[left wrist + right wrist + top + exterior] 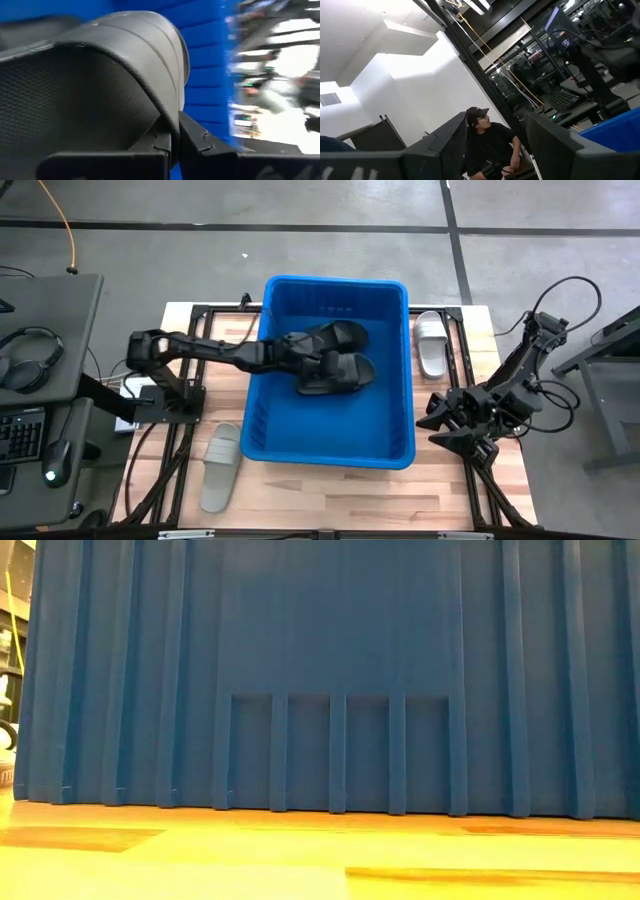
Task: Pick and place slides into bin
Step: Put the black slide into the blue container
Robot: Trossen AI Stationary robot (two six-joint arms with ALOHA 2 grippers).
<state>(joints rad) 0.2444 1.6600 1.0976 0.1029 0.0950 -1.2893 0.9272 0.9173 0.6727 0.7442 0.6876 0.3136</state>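
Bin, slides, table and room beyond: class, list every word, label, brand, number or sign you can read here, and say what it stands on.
None can be read.
Blue bin: faint embossed marks on its inner far wall, too small to read.
Black slides and light slides: no print shows.
Left gripper, shut on a black slide: no lettering.
Right gripper: none either.

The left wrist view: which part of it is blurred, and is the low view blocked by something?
Left wrist view: the black slide held in the left end effector looks fairly sharp, while the room beyond the bin is smeared. Low view: the blue wall of the bin fills nearly the whole picture, leaving only a strip of table.
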